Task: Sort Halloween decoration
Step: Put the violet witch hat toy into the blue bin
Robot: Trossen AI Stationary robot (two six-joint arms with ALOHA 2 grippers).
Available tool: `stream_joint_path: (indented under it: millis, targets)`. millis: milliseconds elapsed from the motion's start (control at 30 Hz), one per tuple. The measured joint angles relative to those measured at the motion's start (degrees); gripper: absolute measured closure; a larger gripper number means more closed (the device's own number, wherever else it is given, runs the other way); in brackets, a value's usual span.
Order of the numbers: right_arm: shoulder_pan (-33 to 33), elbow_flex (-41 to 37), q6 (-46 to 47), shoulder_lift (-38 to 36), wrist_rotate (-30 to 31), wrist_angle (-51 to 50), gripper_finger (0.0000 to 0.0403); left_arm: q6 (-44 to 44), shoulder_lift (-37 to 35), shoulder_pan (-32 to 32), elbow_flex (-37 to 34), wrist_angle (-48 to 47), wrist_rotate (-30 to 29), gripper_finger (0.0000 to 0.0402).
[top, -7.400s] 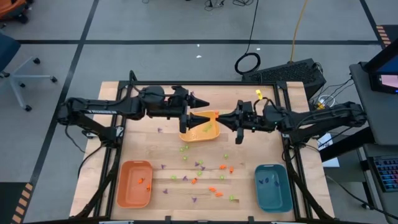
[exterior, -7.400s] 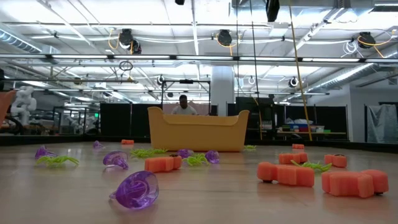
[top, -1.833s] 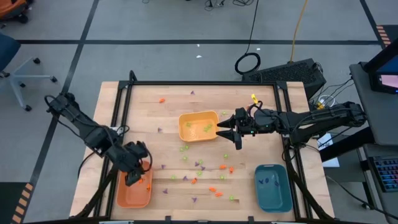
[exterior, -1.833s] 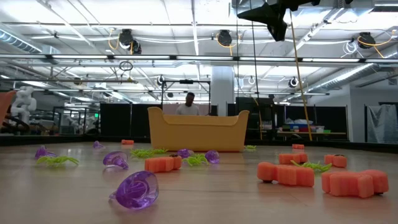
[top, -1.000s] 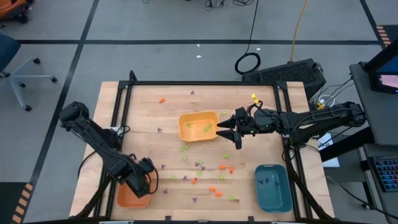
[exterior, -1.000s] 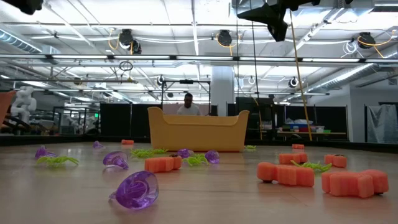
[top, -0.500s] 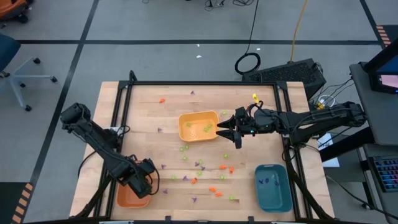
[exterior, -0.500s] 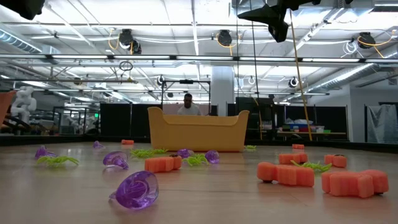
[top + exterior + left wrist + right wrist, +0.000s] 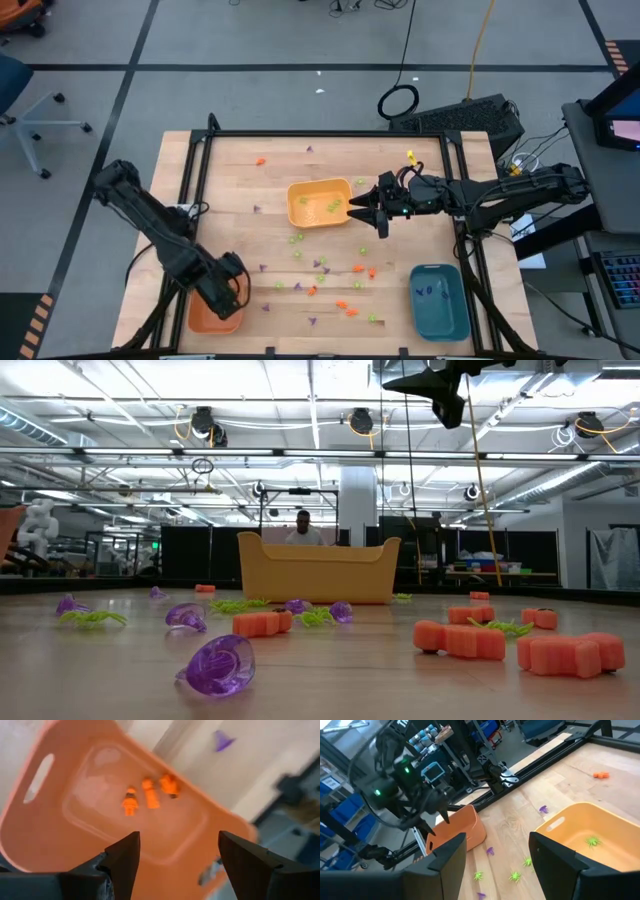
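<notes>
Currently, the left gripper [image 9: 228, 287] is positioned above the orange tray [image 9: 212, 316] at the table's near left corner. Its fingers [image 9: 122, 862] are spread apart, and nothing is held between them. Three orange pieces [image 9: 149, 796] are seen lying close together on the floor of the orange tray in the left wrist view, directly below the parted fingers. One purple piece [image 9: 223, 740] is seen on the wood just outside the tray's rim.

The right gripper [image 9: 372, 207] is held just beside the right end of the yellow tray [image 9: 318, 203] at the middle of the table. Its fingers [image 9: 447, 859] are parted and empty. Several light green pieces [image 9: 327, 203] are contained in the yellow tray.

The teal tray [image 9: 438, 299] is located at the near right corner, and small dark pieces are visible inside it; their colour cannot be told.

Unsorted orange, light green and purple decorations [image 9: 318, 279] are scattered over the table [image 9: 270, 180] between the three trays. One orange piece [image 9: 260, 161] lies apart near the far edge.

A person [image 9: 303, 530] is visible in the low view, behind the yellow tray.
</notes>
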Motion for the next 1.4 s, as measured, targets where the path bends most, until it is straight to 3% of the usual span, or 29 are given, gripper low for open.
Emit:
stream_joint_path:
  millis: [233,433,700,900,1200,1400]
  targets:
    - [0.0,0.0,0.7,0.0,0.0,0.0,0.0202,-0.1,-5.5,3.7,4.7,-8.8,-2.5,0.0144]
    - [0.0,0.0,1.6,0.0,-0.5,-1.0,0.0202,10.0,-8.1,9.5,6.2,-11.6,-5.4,0.0144]
    - [0.0,0.0,6.8,0.0,-7.8,-8.5,0.0202,22.5,-8.0,18.8,6.2,-6.2,-4.7,0.0144]
    - [0.0,0.0,6.5,0.0,-10.5,-12.8,0.0202,26.2,-8.0,23.9,6.2,0.1,-5.4,0.0144]
    - [-0.2,0.0,4.3,-0.4,-10.4,-13.8,0.0202,23.4,-8.0,36.0,6.2,-3.2,-6.2,0.0144]
    - [-2.2,0.0,-0.6,-1.1,-13.4,-14.3,0.0202,33.4,-7.6,45.3,6.2,-6.3,-5.1,0.0144]
